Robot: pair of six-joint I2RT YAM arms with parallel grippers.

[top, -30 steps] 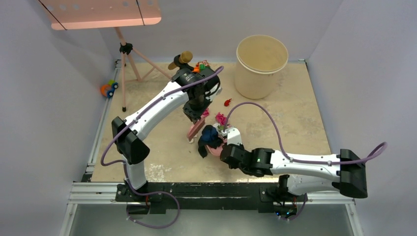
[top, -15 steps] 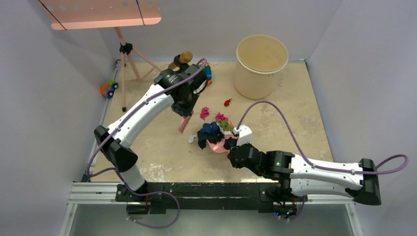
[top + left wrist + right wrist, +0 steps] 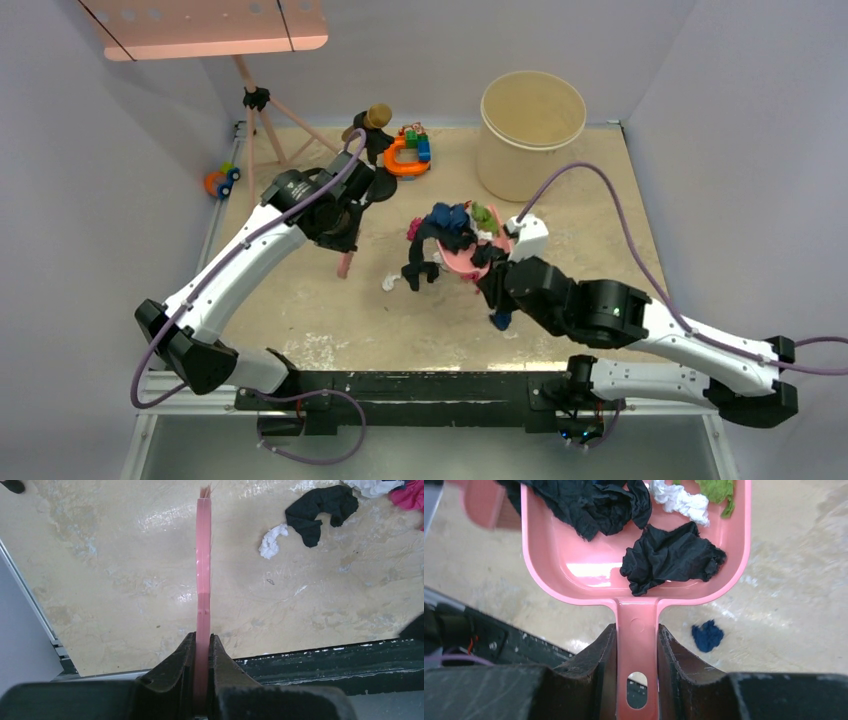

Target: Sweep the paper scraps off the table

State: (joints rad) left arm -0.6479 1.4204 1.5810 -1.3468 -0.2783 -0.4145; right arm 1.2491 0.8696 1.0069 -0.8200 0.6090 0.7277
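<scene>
My right gripper is shut on the handle of the pink dustpan, held above the table near its middle. In the right wrist view my right gripper clamps the dustpan, which holds dark, white and green paper scraps. A blue scrap lies on the table below, also seen in the top view. My left gripper is shut on the pink brush, left of the dustpan. It also shows in the left wrist view, clamping the brush. A white scrap and a black scrap lie to the brush's right.
A large beige bucket stands at the back right. Toy blocks with an orange ring and a brown-topped object sit at the back middle. A tripod stands at the back left. The metal frame edge runs along the left.
My right gripper has raised the loaded dustpan. My left gripper has drawn the brush left, away from the pile. A blue scrap now shows on the table.
</scene>
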